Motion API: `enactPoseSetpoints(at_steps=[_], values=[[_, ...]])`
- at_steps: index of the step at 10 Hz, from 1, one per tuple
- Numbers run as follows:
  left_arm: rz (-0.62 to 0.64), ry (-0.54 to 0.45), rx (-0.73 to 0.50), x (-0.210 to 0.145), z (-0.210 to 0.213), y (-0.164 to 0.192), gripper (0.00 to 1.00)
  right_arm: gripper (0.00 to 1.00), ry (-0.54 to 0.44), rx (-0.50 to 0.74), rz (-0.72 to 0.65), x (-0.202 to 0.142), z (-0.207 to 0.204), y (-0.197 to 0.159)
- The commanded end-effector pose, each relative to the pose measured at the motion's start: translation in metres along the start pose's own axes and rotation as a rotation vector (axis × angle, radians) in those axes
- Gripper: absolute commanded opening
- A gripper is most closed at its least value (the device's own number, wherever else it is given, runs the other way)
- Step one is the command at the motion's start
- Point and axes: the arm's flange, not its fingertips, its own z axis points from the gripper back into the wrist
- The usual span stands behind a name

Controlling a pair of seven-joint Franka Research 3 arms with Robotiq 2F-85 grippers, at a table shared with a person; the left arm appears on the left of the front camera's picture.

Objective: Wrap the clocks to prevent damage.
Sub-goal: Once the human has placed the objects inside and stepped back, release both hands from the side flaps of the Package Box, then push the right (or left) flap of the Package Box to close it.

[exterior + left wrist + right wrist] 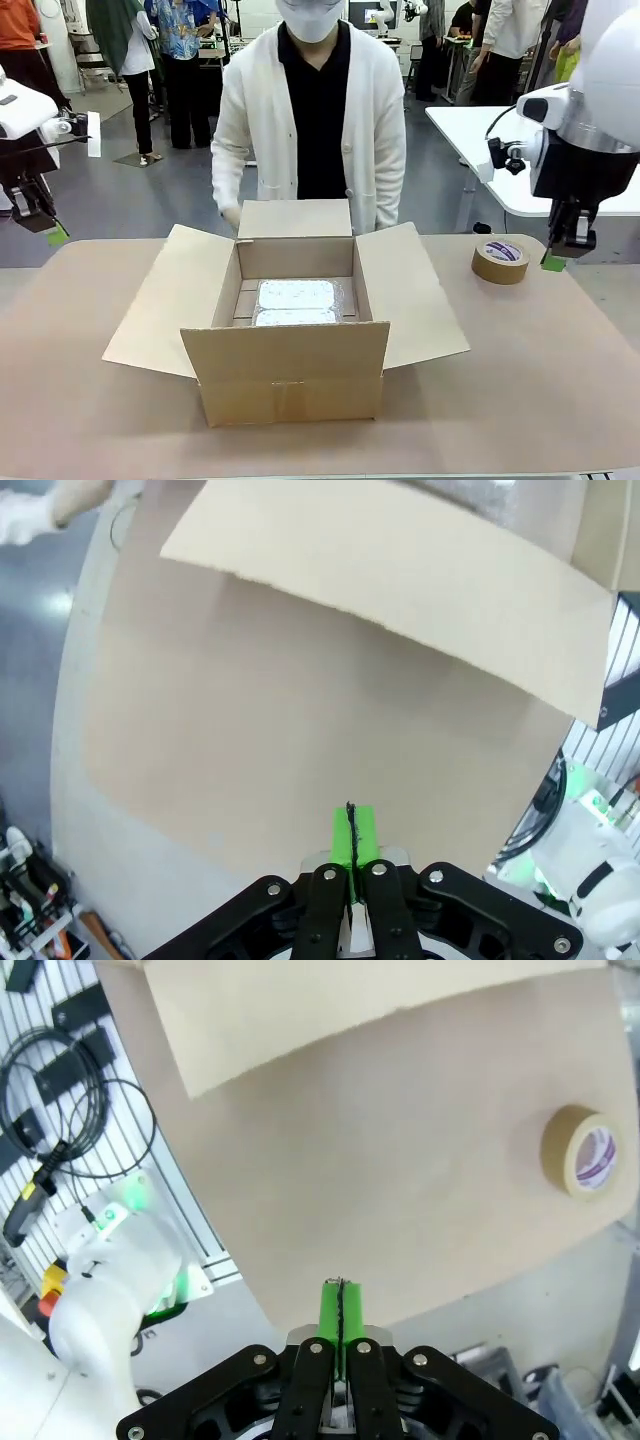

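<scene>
My left tool [57,236] and right tool [553,263] hang shut and empty at opposite ends of the worktop [560,380]. The wrapped clocks [295,301] lie in the open box [285,375] midway between them, long sides crosswise. The tape roll [500,260] sits just beside the right tool.

Two seemingly bubble-wrapped clocks [295,294] in box [285,365]

Bright even overhead light, soft shadows, sharp front view, wrist views bowed at edges, slight foil glare
</scene>
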Motion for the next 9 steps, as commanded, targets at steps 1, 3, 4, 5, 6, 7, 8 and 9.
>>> enactPoseSetpoints(at_steps=[1,3,4,5,6,7,8,9], values=[[-0.015,-0.084,-0.045,-0.0071,-0.0054,-0.0071,0.0,0.01,-0.038,0.083,0.012,-0.0137,-0.013,-0.0079],[0.008,-0.061,-0.062,-0.004,-0.0022,-0.0067,0.0,0.01,-0.017,0.106,0.016,-0.0123,-0.0207,-0.0135],[0.008,-0.052,-0.035,-0.0015,-0.0039,-0.0057,0.0,0.01,-0.015,0.048,0.0,-0.0133,-0.0121,-0.0075],[0.008,-0.052,-0.035,-0.0015,-0.0039,-0.0057,0.0,0.01,-0.015,0.048,0.0,-0.0133,-0.0121,-0.0075],[0.008,-0.052,-0.035,-0.0015,-0.0039,-0.0057,0.0,0.01,-0.015,0.048,0.0,-0.0133,-0.0121,-0.0075],[0.008,-0.052,-0.035,-0.0015,-0.0039,-0.0057,0.0,0.01,-0.015,0.048,0.0,-0.0133,-0.0121,-0.0075],[0.008,-0.052,-0.035,-0.0015,-0.0039,-0.0057,0.0,0.01,-0.015,0.048,0.0,-0.0133,-0.0121,-0.0075],[0.008,-0.052,-0.035,-0.0015,-0.0039,-0.0057,0.0,0.01,-0.015,0.048,0.0,-0.0133,-0.0121,-0.0075]])
